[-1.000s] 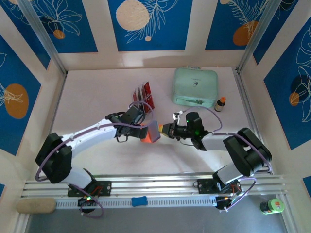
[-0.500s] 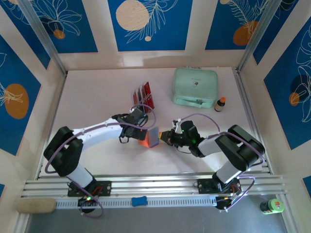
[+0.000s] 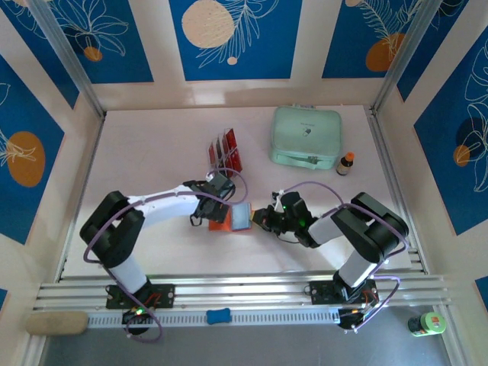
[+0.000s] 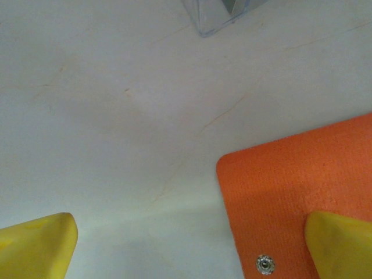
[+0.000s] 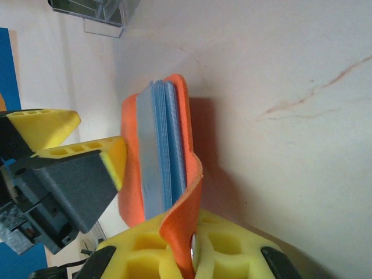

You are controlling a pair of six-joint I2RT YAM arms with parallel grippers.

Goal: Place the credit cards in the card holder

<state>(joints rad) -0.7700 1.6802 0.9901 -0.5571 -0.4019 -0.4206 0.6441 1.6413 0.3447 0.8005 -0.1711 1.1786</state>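
Grip check: right claw clamped on orange wallet snap flap, pockets fanned toward left claw. Left claw wide open, empty, one finger over wallet cover. Credit cards in clear rack just beyond it. Right should hold steady; left should take one card, edge-first into pocket.

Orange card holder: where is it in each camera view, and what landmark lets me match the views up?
Top external: the card holder is mid-table, just nearer than the clear rack.
Left wrist: card holder at the lower right, snap button near the bottom edge.
Right wrist: card holder centre-left, blue-grey pockets showing.
Shared landmark: the clear rack, at the top edge in left wrist and top left in right wrist.
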